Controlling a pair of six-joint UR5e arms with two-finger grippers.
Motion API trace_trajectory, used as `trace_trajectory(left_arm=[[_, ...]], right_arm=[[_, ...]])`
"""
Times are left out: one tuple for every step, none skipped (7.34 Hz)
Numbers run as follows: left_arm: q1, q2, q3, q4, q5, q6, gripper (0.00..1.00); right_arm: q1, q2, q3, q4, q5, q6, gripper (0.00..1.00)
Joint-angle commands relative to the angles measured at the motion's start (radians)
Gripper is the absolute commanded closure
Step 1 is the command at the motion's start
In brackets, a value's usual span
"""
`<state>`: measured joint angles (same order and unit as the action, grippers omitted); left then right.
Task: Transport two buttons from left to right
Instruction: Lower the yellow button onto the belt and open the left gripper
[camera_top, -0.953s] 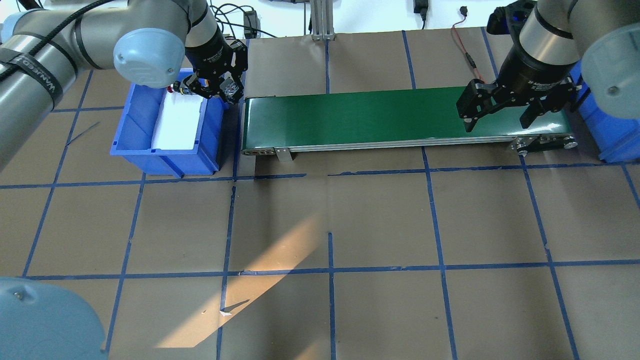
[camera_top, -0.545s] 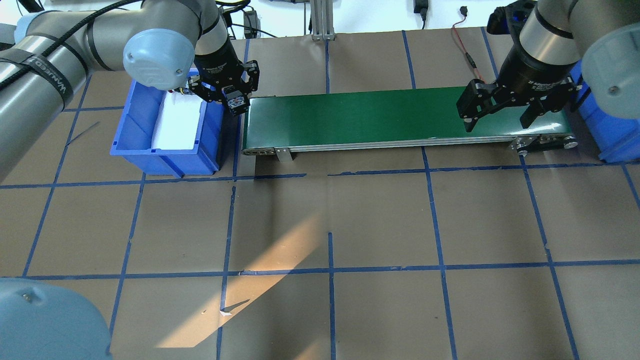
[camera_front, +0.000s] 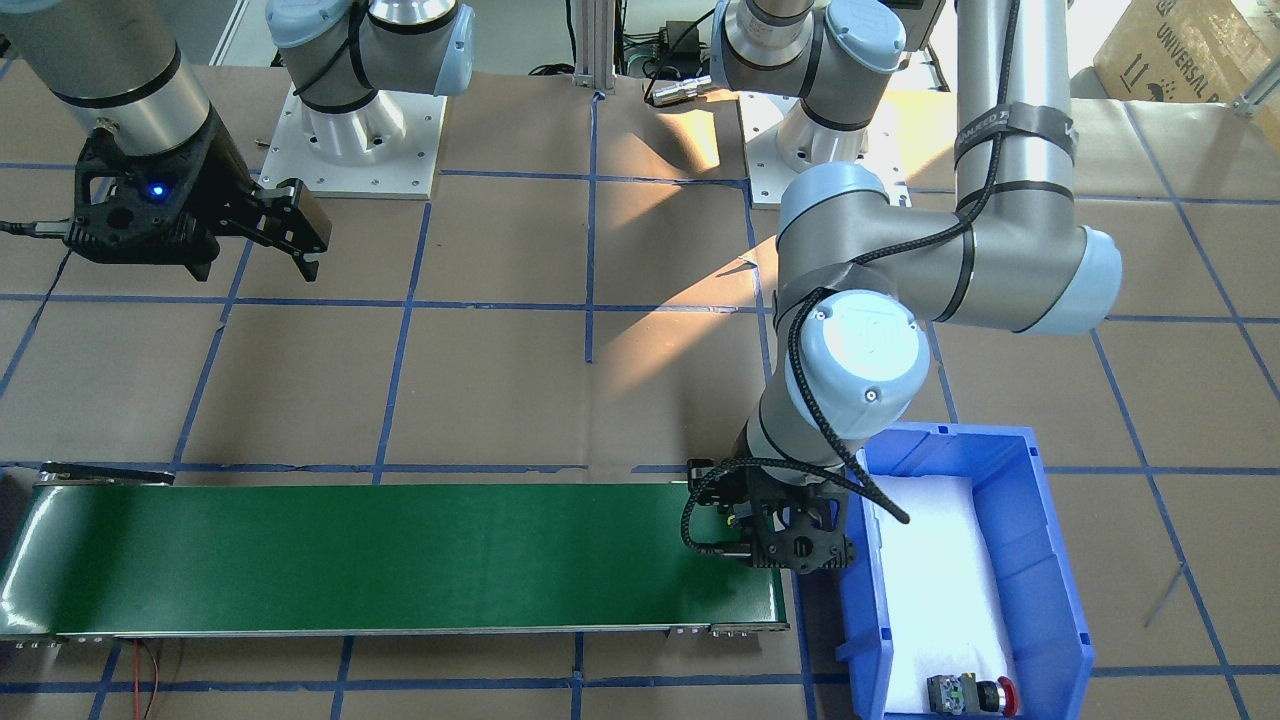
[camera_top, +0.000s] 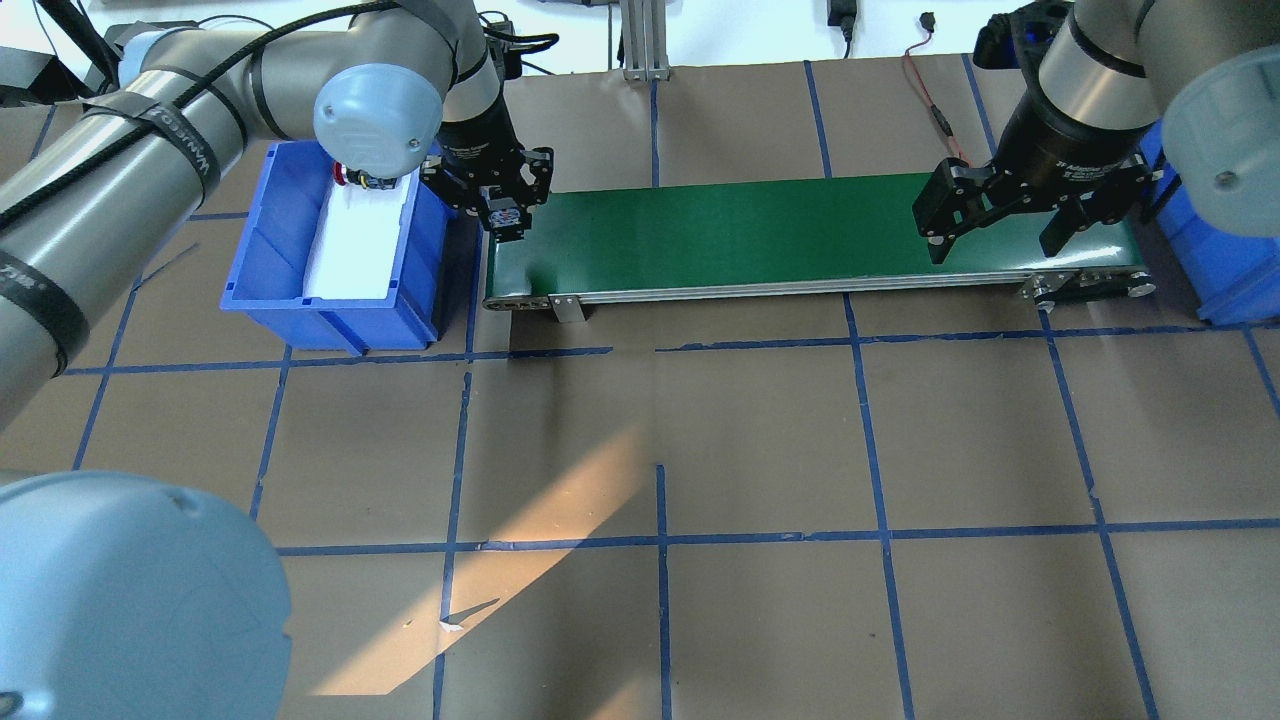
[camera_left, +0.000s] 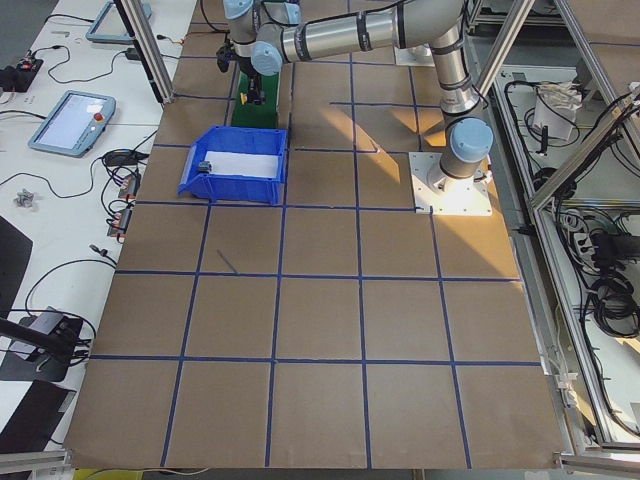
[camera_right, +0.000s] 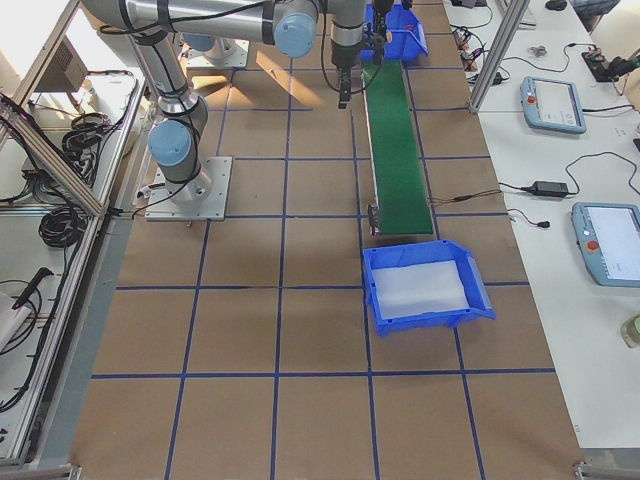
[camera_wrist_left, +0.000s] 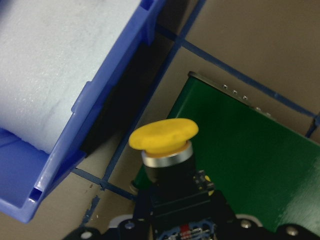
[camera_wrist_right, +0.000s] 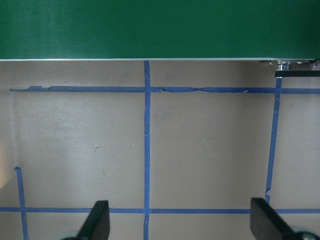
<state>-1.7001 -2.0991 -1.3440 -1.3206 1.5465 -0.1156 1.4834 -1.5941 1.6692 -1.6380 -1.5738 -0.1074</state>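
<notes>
My left gripper (camera_top: 505, 214) is shut on the yellow-capped button (camera_wrist_left: 163, 136). It holds the button by its black base, cap outward, just above the left end of the green conveyor belt (camera_top: 750, 228), as the front-facing view (camera_front: 790, 535) also shows. The red-capped button (camera_front: 968, 693) lies on white foam at the far end of the left blue bin (camera_top: 260, 262); the overhead view shows it there too (camera_top: 352, 178). My right gripper (camera_top: 995, 235) is open and empty, hovering by the near edge of the belt's right end (camera_wrist_right: 160, 25).
A second blue bin (camera_top: 1210, 262) stands past the belt's right end, lined with white foam (camera_right: 418, 288). The table is brown paper with a blue tape grid. A red cable (camera_top: 925, 85) lies behind the belt.
My left gripper has moved right with the yellow button, from over the left bin's far corner to over the belt's left end. The right arm has not moved.
</notes>
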Motion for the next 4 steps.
trace_trajectory(left_arm=[[-0.023, -0.068, 0.037, 0.0, -0.005, 0.031, 0.71], [-0.013, -0.081, 0.036, 0.0, -0.006, 0.066, 0.71], [-0.021, -0.088, 0.034, 0.0, -0.009, 0.074, 0.71], [-0.026, -0.087, 0.025, 0.0, -0.009, 0.074, 0.69]], right_arm=[[0.0, 0.002, 0.0, -0.003, 0.0, 0.0, 0.0], [0.0, 0.0, 0.001, -0.003, 0.0, 0.0, 0.0], [0.0, 0.0, 0.001, -0.003, 0.0, 0.0, 0.0], [0.0, 0.0, 0.001, -0.003, 0.0, 0.0, 0.0]])
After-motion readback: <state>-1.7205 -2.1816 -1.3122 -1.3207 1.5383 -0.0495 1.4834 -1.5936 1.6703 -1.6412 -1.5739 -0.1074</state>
